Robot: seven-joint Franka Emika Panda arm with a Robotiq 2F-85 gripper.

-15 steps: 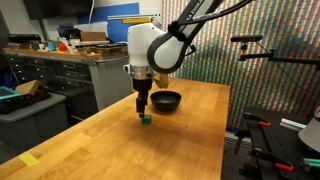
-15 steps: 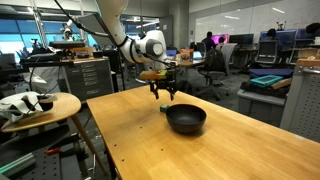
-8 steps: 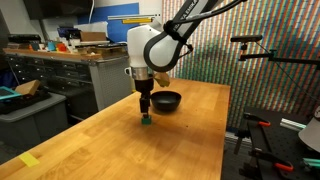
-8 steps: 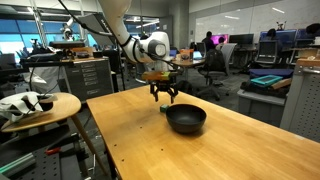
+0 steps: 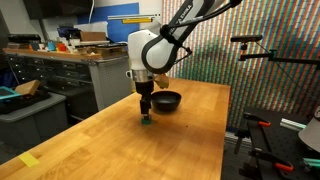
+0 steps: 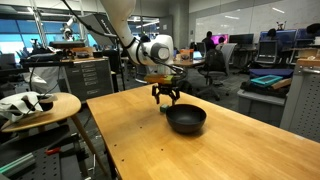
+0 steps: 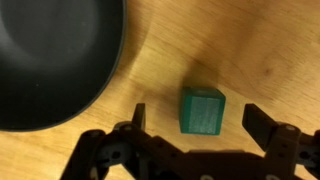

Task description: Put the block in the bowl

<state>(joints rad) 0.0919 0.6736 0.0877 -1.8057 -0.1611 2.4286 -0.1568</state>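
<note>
Wrist view: block [image 7: 203, 110] on table [image 7: 260, 40] between my gripper's [image 7: 198, 118] spread fingers [image 7: 264, 128], touching neither; bowl [image 7: 50, 60] at its 10 o'clock. In an exterior view I see that block [image 5: 147, 123] only as a green speck.

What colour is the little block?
Dark green; the block shows best in the wrist view.

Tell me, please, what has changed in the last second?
The gripper came down over the green block; its jaws stand open on either side, nothing grasped. The block and the black bowl stayed where they were.
</note>
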